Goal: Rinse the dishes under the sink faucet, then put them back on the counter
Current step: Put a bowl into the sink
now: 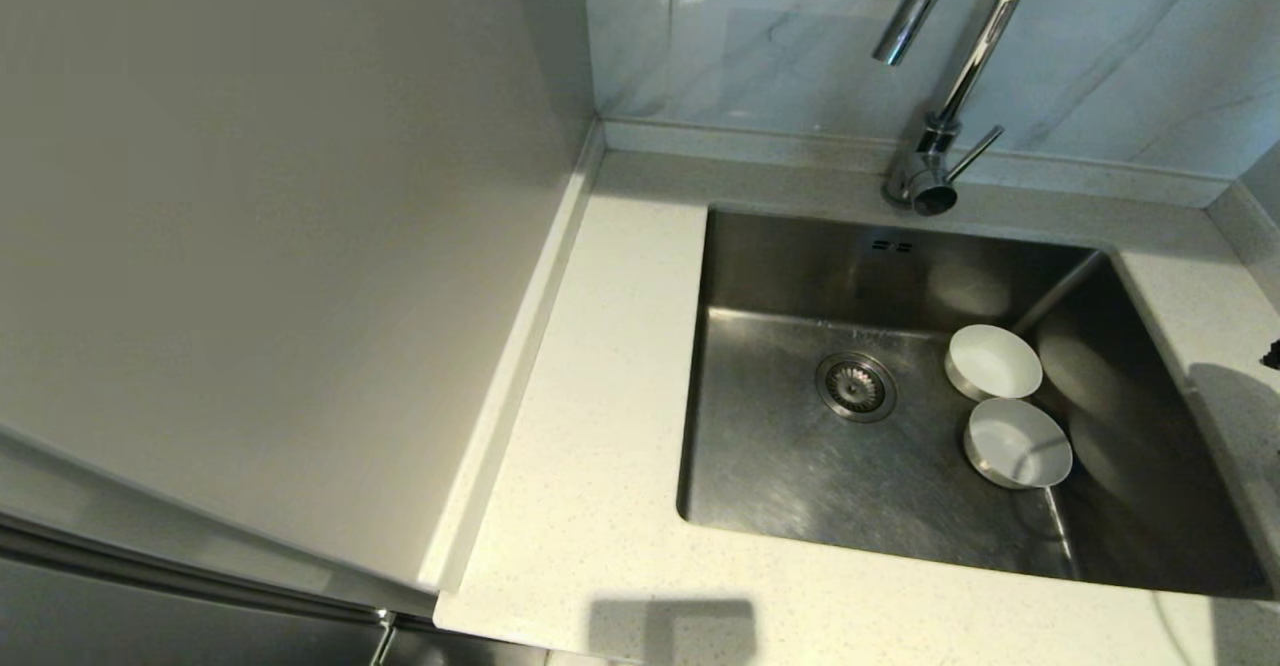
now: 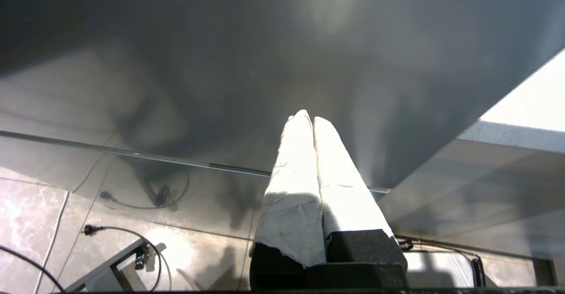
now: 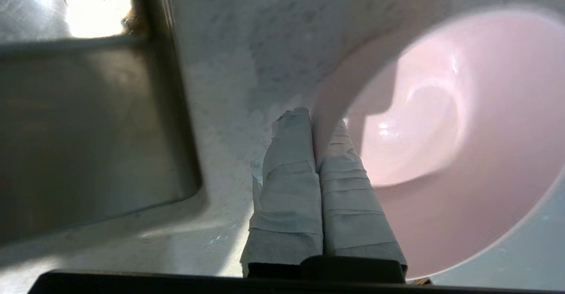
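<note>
Two white bowls [image 1: 994, 360] [image 1: 1017, 441] sit side by side in the right part of the steel sink [image 1: 780, 446], right of the drain strainer [image 1: 856, 386]. The chrome faucet [image 1: 940, 76] rises behind the sink, its spout over the basin. In the right wrist view my right gripper [image 3: 314, 116] is shut on the rim of the pale pink bowl [image 3: 441, 122], which is over the speckled counter [image 3: 238, 64] beside the sink's corner. My left gripper [image 2: 307, 116] is shut and empty, down in front of a grey cabinet face; it is out of the head view.
A wide stretch of counter [image 1: 590, 426] lies left of the sink, bounded by a tall grey panel [image 1: 250, 246]. A marble backsplash [image 1: 760, 36] stands behind. Cables lie on the tiled floor [image 2: 132, 241] below the left gripper.
</note>
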Motion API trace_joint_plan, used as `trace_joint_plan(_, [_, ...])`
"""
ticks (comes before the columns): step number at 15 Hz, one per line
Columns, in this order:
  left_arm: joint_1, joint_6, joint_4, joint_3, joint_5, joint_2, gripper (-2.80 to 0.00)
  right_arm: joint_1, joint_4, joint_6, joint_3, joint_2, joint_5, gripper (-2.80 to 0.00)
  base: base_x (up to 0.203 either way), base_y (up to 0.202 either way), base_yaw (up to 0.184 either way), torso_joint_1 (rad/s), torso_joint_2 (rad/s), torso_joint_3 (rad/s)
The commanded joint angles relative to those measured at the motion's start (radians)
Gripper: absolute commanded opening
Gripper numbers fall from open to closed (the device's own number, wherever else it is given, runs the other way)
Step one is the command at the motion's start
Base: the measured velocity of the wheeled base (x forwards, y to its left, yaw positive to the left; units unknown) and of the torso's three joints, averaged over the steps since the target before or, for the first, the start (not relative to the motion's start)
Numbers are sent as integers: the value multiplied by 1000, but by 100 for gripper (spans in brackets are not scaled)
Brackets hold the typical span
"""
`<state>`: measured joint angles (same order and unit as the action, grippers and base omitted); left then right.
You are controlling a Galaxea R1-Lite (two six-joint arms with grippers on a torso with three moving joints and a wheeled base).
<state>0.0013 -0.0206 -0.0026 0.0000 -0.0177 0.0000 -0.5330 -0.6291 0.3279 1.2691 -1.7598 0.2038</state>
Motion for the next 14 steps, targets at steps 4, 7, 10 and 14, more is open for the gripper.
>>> trace_joint_plan(4, [0, 1, -1, 0, -1, -3, -280, 46, -1, 17, -6, 58, -24, -280, 0, 0, 0, 0, 0, 0])
trace_joint_plan(7, [0, -1, -1, 0, -1, -3, -280, 198, 24, 16, -5, 92, -63, -280, 0, 0, 0, 0, 0, 0])
trace_joint_plan(10, [0, 0, -1, 0, -1, -3, -280, 394, 167, 15, -31, 103, -65, -280, 0, 0, 0, 0, 0, 0])
trace_joint_plan(14, [0, -1, -1, 0, -1, -3, -280, 660, 448, -28, -104, 44, 2, -280, 0, 0, 0, 0, 0, 0])
